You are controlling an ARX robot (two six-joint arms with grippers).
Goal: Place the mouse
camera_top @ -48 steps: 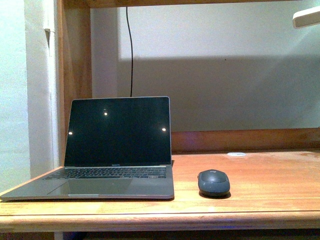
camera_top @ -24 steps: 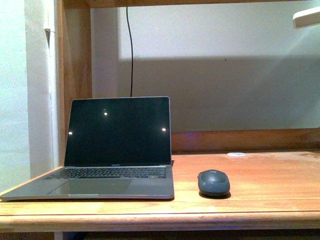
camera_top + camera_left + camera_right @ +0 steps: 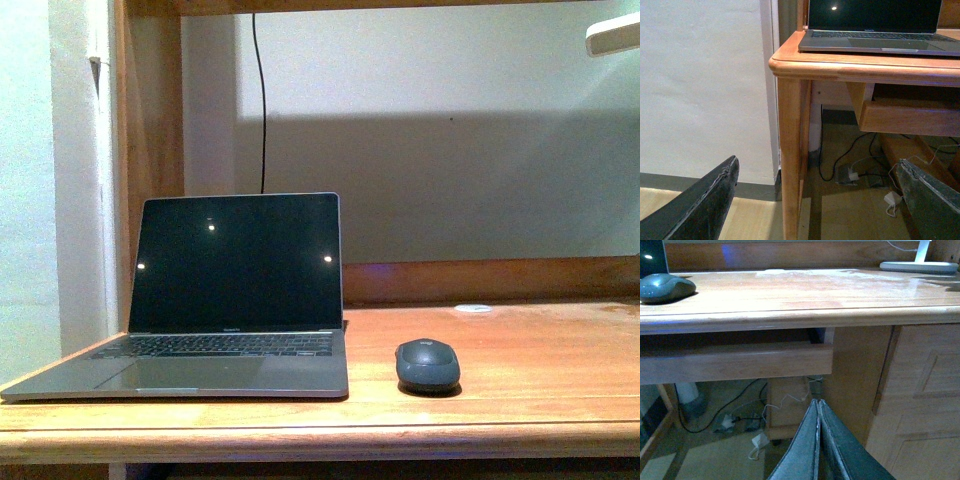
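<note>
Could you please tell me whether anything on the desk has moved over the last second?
Nothing visibly changed. The mouse rests on the desk beside the open laptop, exactly where it was, and neither arm has entered the front view.

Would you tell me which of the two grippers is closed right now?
The right gripper: its fingers press together with no gap, empty. The left gripper has fingers spread wide apart.

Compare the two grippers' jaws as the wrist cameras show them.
The left gripper has its jaws spread wide, with the floor and desk leg showing between them; the right gripper has its jaws pressed together with no gap. The left hangs by the desk corner that carries the laptop; the right hangs by the side with the mouse. Both hold nothing and sit below the desktop.
</note>
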